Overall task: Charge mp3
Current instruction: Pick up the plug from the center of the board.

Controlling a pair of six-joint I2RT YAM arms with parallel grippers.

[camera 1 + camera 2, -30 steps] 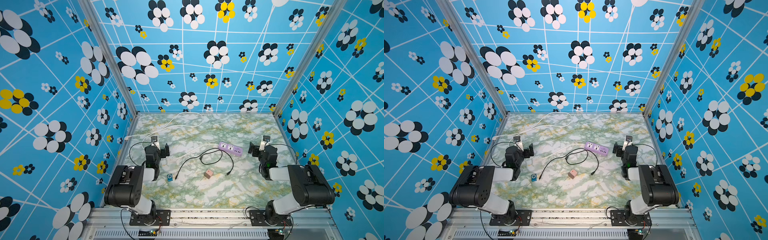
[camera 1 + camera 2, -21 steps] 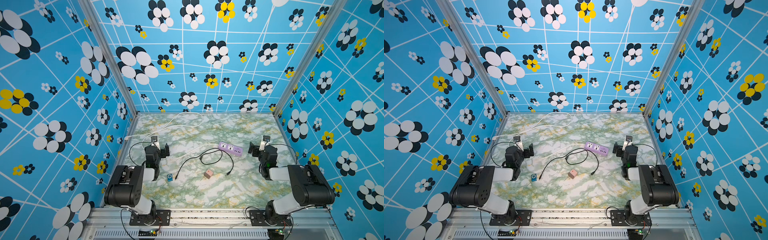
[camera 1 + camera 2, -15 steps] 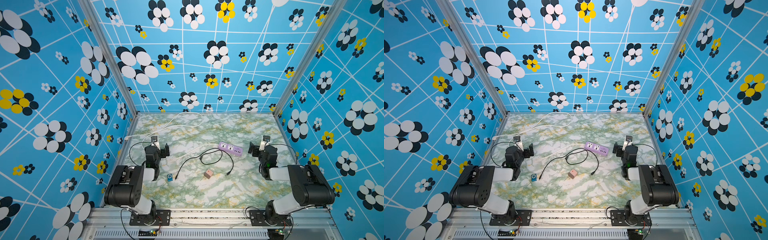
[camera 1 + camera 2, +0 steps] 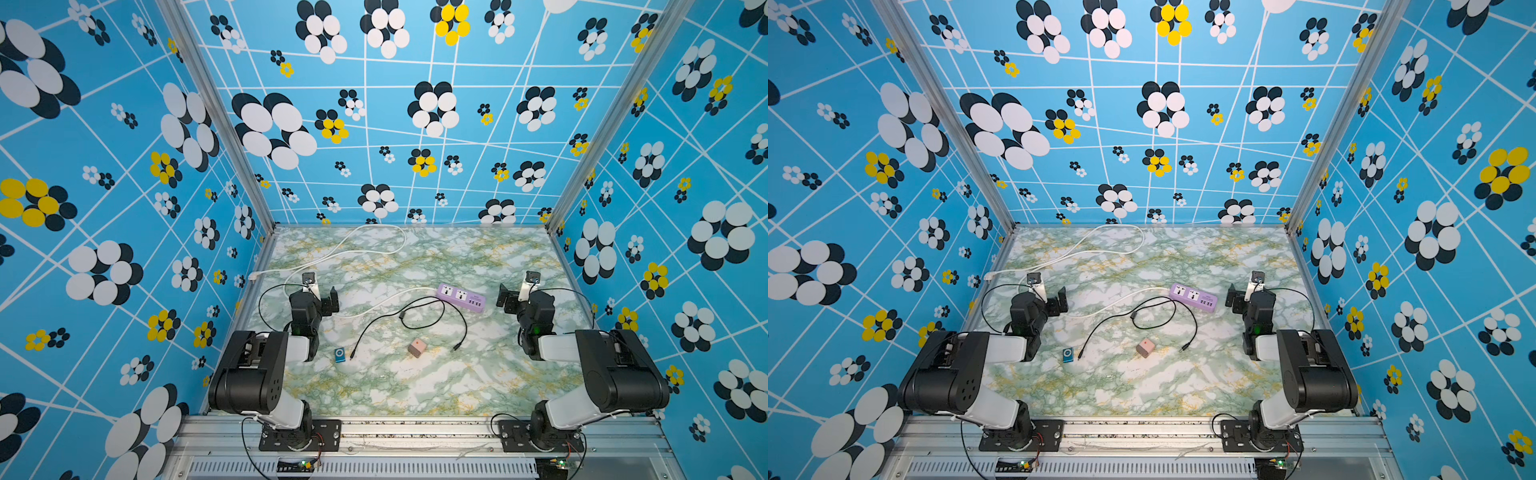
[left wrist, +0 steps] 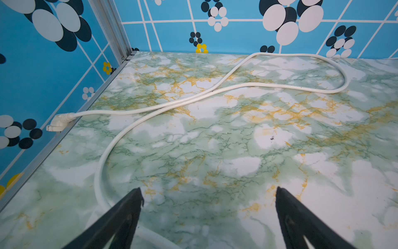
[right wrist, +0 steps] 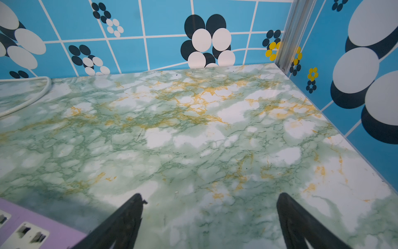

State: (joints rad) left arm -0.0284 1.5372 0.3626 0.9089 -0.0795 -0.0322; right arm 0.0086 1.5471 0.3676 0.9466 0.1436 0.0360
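Bright, even light; soft shadows

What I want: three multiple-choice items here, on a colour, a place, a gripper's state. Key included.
1. The power strip is: A) white B) lilac C) black
2. The mp3 lies: A) on the power strip B) on the table by the end of the black cable C) in a gripper
3. The left gripper is: A) gripping the mp3 B) gripping the black cable C) open, empty
Key: 1B, lilac casing; 2B, flat beside the plug tip; 3C, jaws apart, nothing between.
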